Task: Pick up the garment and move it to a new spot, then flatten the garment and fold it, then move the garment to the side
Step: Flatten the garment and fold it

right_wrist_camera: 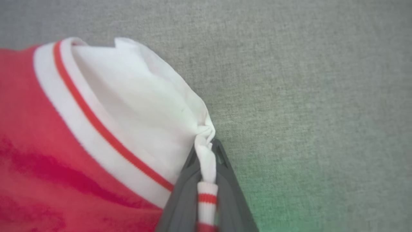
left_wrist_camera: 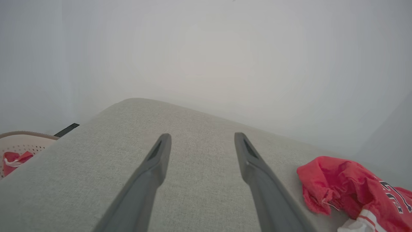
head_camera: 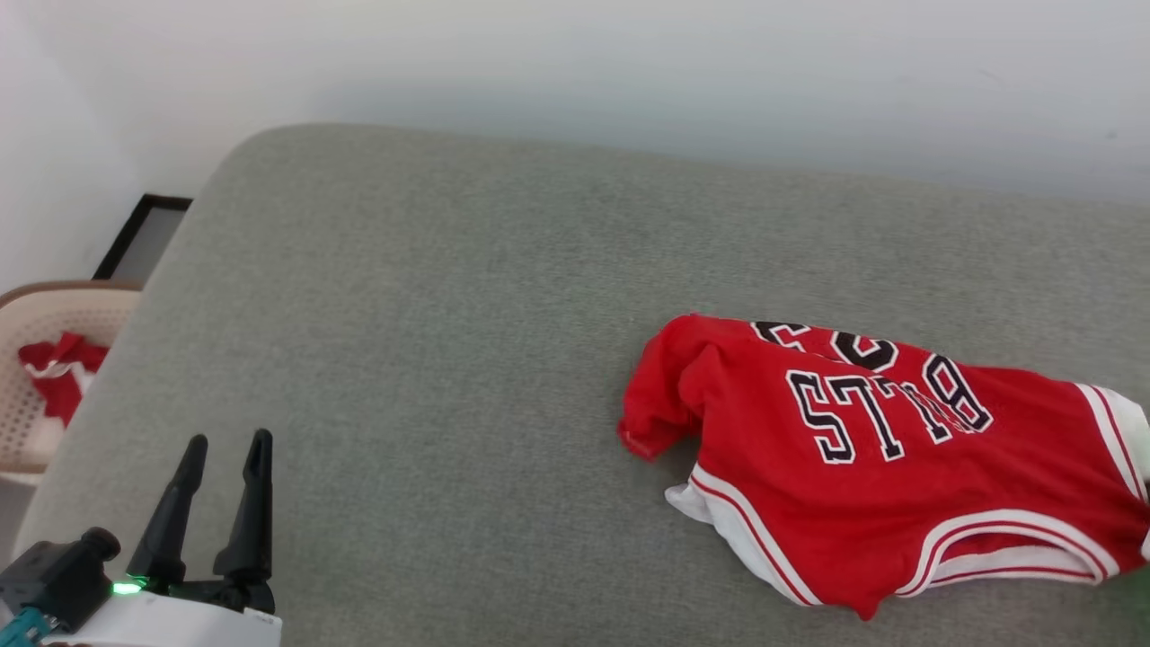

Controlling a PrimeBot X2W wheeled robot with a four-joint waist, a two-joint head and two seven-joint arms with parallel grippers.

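The garment (head_camera: 889,467) has its trim clamped in the right gripper (right_wrist_camera: 207,151); the left gripper (head_camera: 228,440), spread wide, hovers at the near-left edge of the grey cushion (head_camera: 431,314).

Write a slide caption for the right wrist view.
Right pincer shut on striped trim of the garment over grey cushion.

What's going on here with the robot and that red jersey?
The robot is working on a red jersey lying crumpled on a grey cushion. Its right gripper has its jaws shut on a bunched bit of the jersey's white edge and striped trim. The left gripper hovers apart to the jersey's left, jaws open and empty. The jersey is not yet flattened or folded.
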